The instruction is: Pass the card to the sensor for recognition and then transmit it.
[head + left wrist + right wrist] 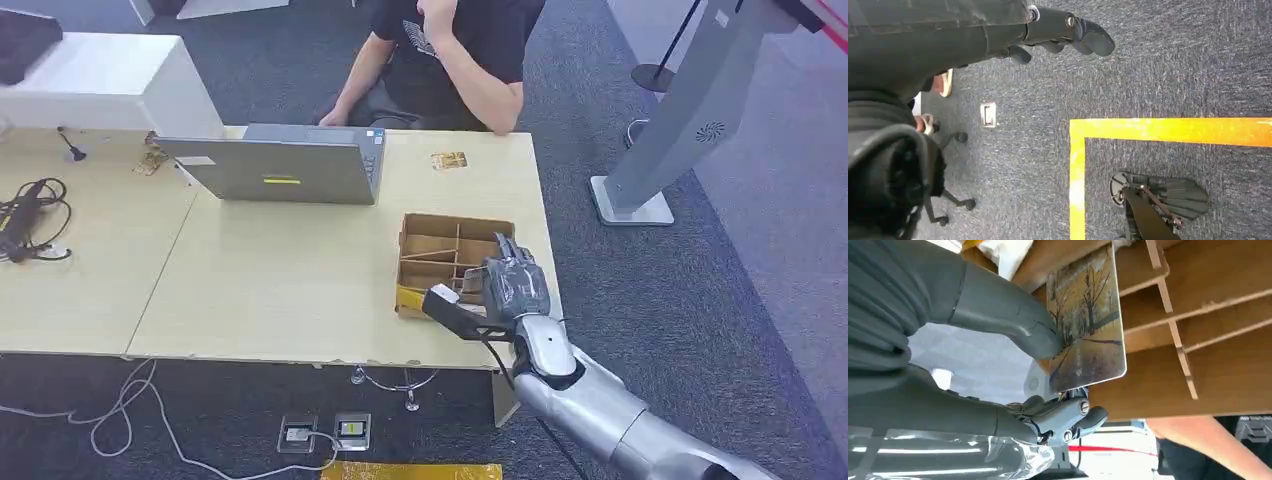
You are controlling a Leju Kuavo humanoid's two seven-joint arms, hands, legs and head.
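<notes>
From the head view, I see my right hand [512, 285] over the brown cardboard box with thin dividers [452, 262], which sits on the pale wooden table [280, 280] near its right edge. The hand's fingers are pointing forward over the box, so here I cannot see what they hold. Past the fingers, farther up the table, lies a small yellow picture card [449, 160], well apart from the hand. A grey open laptop [283, 166] stands farther off to the left of the fingers, and a person in a black shirt [455, 55] sits behind the table. A tangle of black cables [30, 218] lies far to the left.

From the left wrist view, I see my left hand [1058, 32] hanging over the dark blue carpet floor [1173, 65]. Its dark fingers [1093, 40] are apart and hold nothing. A yellow tape line [1168, 129] runs on the floor below the fingers.

From the right wrist view, I see the thick grey thumb [1013, 325] pressing on the face of the shiny card with a picture of yellow autumn trees [1087, 320]. Darker fingers [1073, 415] sit under the card's edge, so the card is pinched between them. The card is just in front of the box dividers [1168, 315]. A person's bare arm [1208, 445] shows beyond the fingers.
</notes>
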